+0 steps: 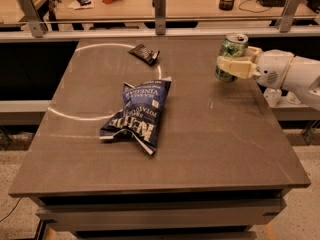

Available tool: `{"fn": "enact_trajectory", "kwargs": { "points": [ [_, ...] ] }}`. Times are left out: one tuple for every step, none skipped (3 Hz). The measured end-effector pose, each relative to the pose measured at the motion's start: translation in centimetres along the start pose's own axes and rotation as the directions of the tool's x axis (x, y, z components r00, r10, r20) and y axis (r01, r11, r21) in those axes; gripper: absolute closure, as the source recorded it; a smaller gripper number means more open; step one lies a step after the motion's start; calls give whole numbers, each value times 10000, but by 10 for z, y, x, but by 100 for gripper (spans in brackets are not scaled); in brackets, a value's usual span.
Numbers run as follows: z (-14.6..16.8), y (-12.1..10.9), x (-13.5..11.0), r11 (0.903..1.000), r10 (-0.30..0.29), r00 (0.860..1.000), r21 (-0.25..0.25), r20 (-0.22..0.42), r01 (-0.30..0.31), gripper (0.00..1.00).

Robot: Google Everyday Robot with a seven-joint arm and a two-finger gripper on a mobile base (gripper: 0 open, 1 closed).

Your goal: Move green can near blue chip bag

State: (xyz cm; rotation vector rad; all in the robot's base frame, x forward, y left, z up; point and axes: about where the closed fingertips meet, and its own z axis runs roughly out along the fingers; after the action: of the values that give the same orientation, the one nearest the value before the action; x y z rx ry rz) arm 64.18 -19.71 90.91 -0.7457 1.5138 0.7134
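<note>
The green can (233, 48) has a silver top and is upright at the right side of the table, a little above its surface. My gripper (229, 66) reaches in from the right on a white arm and is shut on the can, its pale fingers (239, 67) wrapped across the can's lower half. The blue chip bag (141, 111) lies flat near the middle of the table, well to the left of the can and nearer the front.
A small black wrapper (144, 53) lies at the back of the brown table (215, 144). A white circle is marked on the table's left half. A railing with metal posts (159, 4) runs behind the table, with a cluttered desk beyond.
</note>
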Motion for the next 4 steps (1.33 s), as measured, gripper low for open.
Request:
{"fn": "enact_trajectory", "kwargs": {
  "points": [
    [9,41,5,9961,-101,9997,-873,-200,84,100],
    [20,70,6,9895,-170,9995,-1438,-265,130,100],
    [31,91,9,9825,-195,9993,-1860,-317,133,100],
    [43,107,17,9754,-295,9987,-2197,-420,196,100]
  ]
}}
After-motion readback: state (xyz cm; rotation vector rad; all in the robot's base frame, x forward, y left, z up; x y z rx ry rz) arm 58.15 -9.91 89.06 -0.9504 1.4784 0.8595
